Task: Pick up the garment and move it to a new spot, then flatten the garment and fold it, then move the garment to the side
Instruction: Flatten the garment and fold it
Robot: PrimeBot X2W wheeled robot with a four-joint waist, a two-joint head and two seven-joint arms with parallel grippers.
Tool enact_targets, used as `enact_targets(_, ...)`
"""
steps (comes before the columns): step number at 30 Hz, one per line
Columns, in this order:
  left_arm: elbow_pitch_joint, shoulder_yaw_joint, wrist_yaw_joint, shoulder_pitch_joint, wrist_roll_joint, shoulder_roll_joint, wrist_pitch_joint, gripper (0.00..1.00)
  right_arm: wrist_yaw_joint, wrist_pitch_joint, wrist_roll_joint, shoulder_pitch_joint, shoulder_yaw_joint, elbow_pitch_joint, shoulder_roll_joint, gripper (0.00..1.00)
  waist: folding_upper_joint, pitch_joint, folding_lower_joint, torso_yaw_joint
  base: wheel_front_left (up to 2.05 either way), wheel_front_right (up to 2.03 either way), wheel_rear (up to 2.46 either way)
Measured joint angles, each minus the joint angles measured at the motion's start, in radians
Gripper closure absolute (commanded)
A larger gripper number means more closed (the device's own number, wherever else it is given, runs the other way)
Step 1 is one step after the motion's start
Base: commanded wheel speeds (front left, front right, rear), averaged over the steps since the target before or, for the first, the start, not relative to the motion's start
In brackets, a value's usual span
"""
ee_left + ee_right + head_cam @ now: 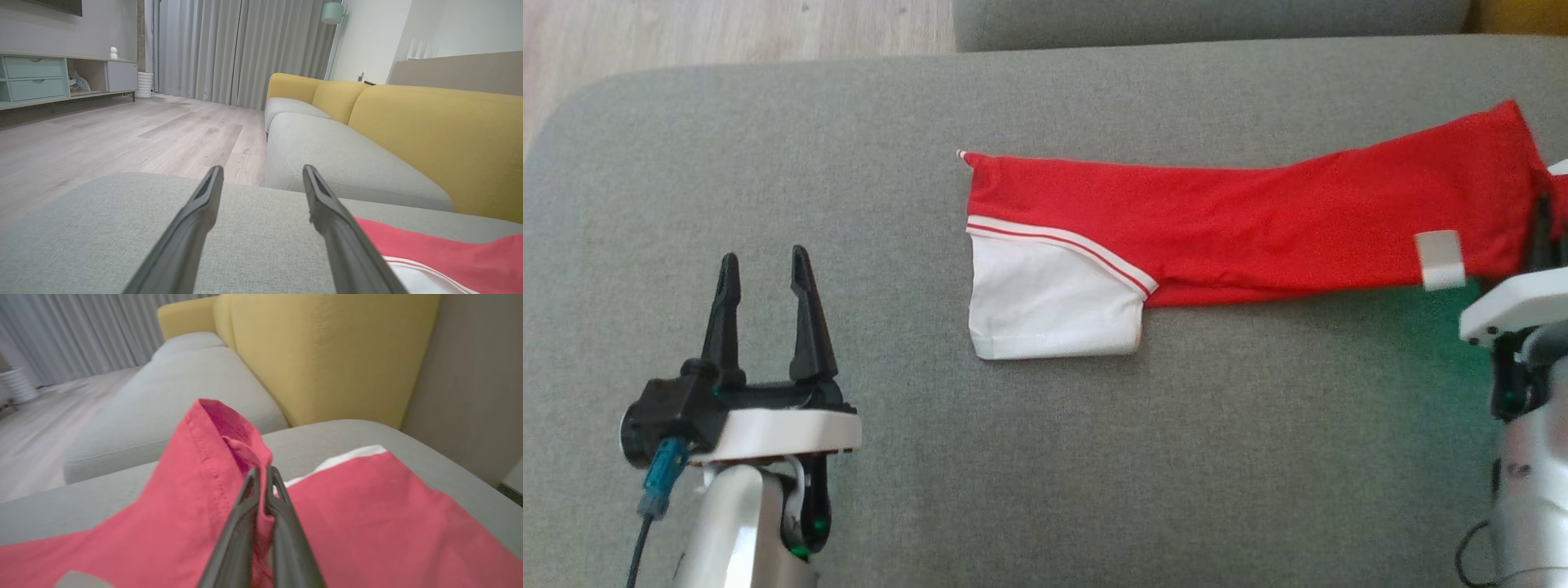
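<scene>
Right gripper (261, 472) fingers pinch the garment (1258, 220) by its red end, probably to pull it flat. Left gripper (764, 268) hovers left of it, fingers apart, empty.

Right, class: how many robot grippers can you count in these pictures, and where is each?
2. The left gripper is open over the grey cushion, left of the garment. The right gripper is shut on the garment's red edge at its right end.
</scene>
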Motion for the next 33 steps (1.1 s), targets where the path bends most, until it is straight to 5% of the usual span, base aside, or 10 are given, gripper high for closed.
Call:
enact_targets(8, 0.003, -0.011, 0.002, 0.028, -0.03, 0.0, 0.0, 0.0, 0.0, 0.075, 0.104, 0.035, 0.135, -0.141, 0.061, 1.0, 0.0, -0.052, -0.0001, 0.012, 0.0, 0.0, 0.0)
enact_targets(17, 0.004, -0.044, 0.002, 0.03, -0.03, 0.0, 0.0, 0.0, 0.0, 0.14, 0.362, 0.035, 0.455, -0.239, 0.071, 1.0, 0.0, -0.086, -0.0001, 0.081, 0.0, 0.0, 0.0)
enact_targets(33, 0.014, -0.123, 0.011, -0.006, -0.047, 0.0, 0.0, 0.0, 0.0, -0.012, 0.553, -0.108, 0.86, 0.048, 0.069, 1.0, 0.0, -0.034, 0.0, 0.251, 0.0, 0.0, 0.0)
